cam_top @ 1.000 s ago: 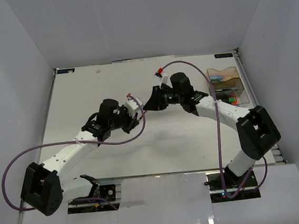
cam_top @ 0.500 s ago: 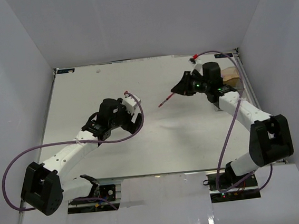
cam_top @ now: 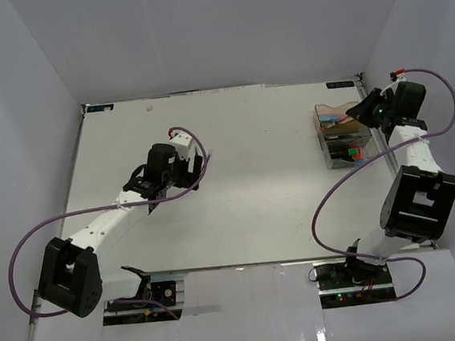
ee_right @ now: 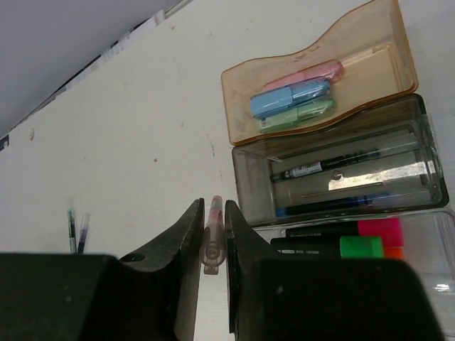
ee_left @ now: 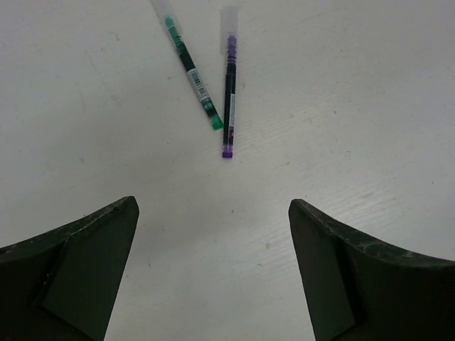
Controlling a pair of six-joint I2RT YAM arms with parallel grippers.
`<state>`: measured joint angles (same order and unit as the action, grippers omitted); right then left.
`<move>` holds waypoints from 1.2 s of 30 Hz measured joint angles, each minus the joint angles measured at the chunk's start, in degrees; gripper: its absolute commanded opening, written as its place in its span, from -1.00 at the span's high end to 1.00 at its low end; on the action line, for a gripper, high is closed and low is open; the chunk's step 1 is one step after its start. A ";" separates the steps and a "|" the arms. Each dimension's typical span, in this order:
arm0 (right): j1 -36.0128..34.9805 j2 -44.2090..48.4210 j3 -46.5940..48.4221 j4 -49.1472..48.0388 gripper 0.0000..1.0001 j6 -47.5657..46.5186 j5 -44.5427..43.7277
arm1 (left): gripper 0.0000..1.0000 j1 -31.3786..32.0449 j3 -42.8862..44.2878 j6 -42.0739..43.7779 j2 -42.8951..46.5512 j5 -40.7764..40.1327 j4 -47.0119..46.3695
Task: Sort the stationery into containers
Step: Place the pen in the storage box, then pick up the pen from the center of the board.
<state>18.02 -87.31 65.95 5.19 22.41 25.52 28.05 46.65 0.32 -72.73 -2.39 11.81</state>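
— Stationery print, anything readable?
— No. White sticker on the green pen (ee_left: 190, 71), white lettering on a dark pen (ee_right: 327, 165) in the clear tray (ee_right: 252, 181), both too small.
— Axes?
— The green pen and purple pen (ee_left: 228, 92) lie on the tabletop (ee_left: 355, 106) in a V, clear caps far, tips nearly meeting toward the left end effector (ee_left: 213, 206), spread wide, empty. The right end effector (ee_right: 213, 209) pinches a pinkish pen (ee_right: 212, 241) lengthwise along its fingers, by the trays. In the amber tray (ee_right: 377, 71) lie the pastel pieces (ee_right: 295, 99).
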 measured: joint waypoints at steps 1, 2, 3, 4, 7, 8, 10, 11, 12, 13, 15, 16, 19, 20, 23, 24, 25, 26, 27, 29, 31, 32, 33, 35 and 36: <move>0.42 -1.25 0.70 0.33 0.85 0.00 -0.11 | -0.96 -0.50 0.22 -0.61 -0.39 -0.50 0.13; 0.70 -2.51 1.44 0.79 0.85 -0.04 -0.26 | -0.96 -0.59 0.28 -0.87 -0.55 -0.76 0.20; 0.87 -3.63 2.05 1.11 0.85 -0.07 -0.48 | -0.96 -0.61 0.33 -1.14 -0.72 -0.94 0.24; 1.03 -4.72 2.67 1.44 0.85 -0.11 -0.68 | -0.96 -0.61 0.33 -1.36 -0.90 -1.14 0.24; 1.22 -7.58 5.16 2.82 0.85 -0.37 -1.42 | -0.96 -0.61 0.33 -1.77 -1.11 -1.46 0.61; 1.27 -8.31 5.97 3.15 0.85 -0.42 -1.57 | -0.96 -0.61 0.33 -1.86 -1.11 -1.51 0.68; 1.29 -9.77 7.67 3.89 0.85 -0.70 -2.12 | -0.96 -0.61 0.35 -1.90 -1.11 -1.55 0.68; 1.29 -10.34 8.24 3.98 0.85 -0.90 -2.45 | -0.96 -0.61 0.35 -1.90 -1.11 -1.57 0.68; 1.31 -10.84 8.74 4.22 0.84 -1.14 -2.71 | -0.96 -0.61 0.35 -1.95 -1.16 -1.57 0.66; 1.36 -11.41 9.29 4.59 0.83 -1.40 -2.89 | -0.96 -0.61 0.35 -1.99 -1.22 -1.60 0.66; 1.38 -13.11 10.82 5.55 0.82 -1.86 -2.89 | -0.96 -0.61 0.50 -2.14 -1.73 -1.57 0.74; 1.38 -14.10 11.67 5.86 0.82 -1.92 -2.80 | -0.96 -0.63 0.63 -2.21 -1.99 -1.57 0.87; 1.38 -16.92 13.09 6.73 0.80 -2.10 -2.16 | -0.96 -0.90 0.79 -2.34 -2.38 -1.57 1.20; 1.38 -17.59 13.14 7.10 0.79 -2.12 -2.01 | -0.96 -0.92 0.83 -2.36 -2.47 -1.60 1.29; 1.38 -19.47 13.14 8.94 0.68 -2.14 -1.86 | -0.96 -0.96 0.87 -2.49 -2.71 -1.60 1.46; 1.38 -19.91 13.18 9.64 0.57 -2.14 -1.90 | -0.96 -0.96 0.87 -2.51 -2.78 -1.60 1.51; 1.38 -20.17 13.38 10.40 0.50 -2.12 -2.16 | -0.96 -0.96 0.87 -2.58 -2.82 -1.60 1.55; 1.38 -20.44 13.66 11.04 0.35 -2.14 -2.58 | -0.96 -0.96 0.90 -2.64 -2.84 -1.60 1.57; 1.38 -20.57 14.03 11.54 0.28 -2.12 -3.08 | -0.96 -0.96 0.90 -2.73 -2.84 -1.60 1.57; 1.38 -20.70 14.84 11.96 0.09 -2.16 -4.15 | -0.96 -0.96 0.90 -2.75 -2.86 -1.60 1.57; 1.38 -20.70 15.69 12.17 -0.12 -2.10 -5.53 | -0.96 -1.01 0.90 -2.78 -2.89 -1.64 1.60; 1.38 -20.70 16.06 12.22 -0.28 -2.16 -6.16 | -0.96 -1.03 0.90 -2.80 -2.91 -1.66 1.60; 1.38 -20.70 16.37 12.31 -0.35 -2.12 -6.82 | -0.96 -1.11 0.90 -2.86 -2.93 -1.68 1.62; 1.38 -20.65 16.55 12.39 -0.56 -2.23 -8.20 | -0.96 -1.22 0.90 -3.19 -2.97 -1.75 1.68; 1.38 -20.55 16.55 12.59 -0.62 -2.25 -8.90 | -0.96 -1.25 0.94 -3.37 -2.97 -1.79 1.70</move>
<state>19.40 -107.85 82.50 17.78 20.16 16.62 26.81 47.59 -3.05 -75.70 -4.19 13.52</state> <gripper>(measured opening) 0.747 0.979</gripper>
